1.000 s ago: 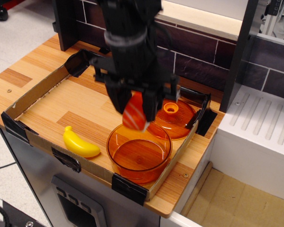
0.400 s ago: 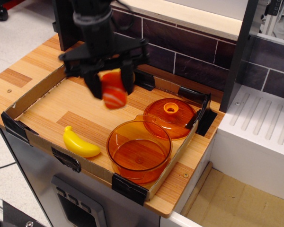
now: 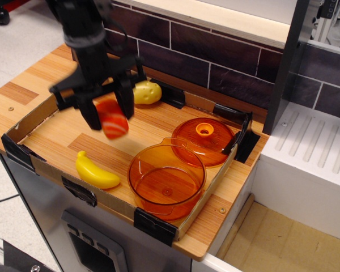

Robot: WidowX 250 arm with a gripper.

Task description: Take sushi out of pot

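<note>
Gripper (image 3: pixel 109 113) hangs over the left-middle of the cardboard tray (image 3: pixel 42 164), its two dark fingers (image 3: pixel 124 102) pointing down and closed on the sushi (image 3: pixel 112 119) — red-orange piece with pale stripes, held between them, clear of the tray floor. The image is somewhat blurred around the arm.

Pot (image 3: pixel 166 180) sits at the tray's front right, transparent orange, deep-sided, nothing inside it; its round base shows through the wall. Sushi is well apart from the pot, up and to the left of it.

Orange lid (image 3: pixel 204 140) with a knob lies flat just behind the pot, its front edge touching or overlapping the pot's rim — cannot tell which.

Yellow banana (image 3: pixel 96 170) lies on the tray floor near the front wall, left of the pot, below the held sushi.

Pale yellow lumpy toy (image 3: pixel 145 92) rests at the back of the tray, just right of the gripper.

Tray stands on the wooden counter (image 3: pixel 14 93), black tape at its corners. Dark tiled wall (image 3: pixel 226 62) runs behind; a white ribbed surface (image 3: pixel 311 147) lies to the right.
</note>
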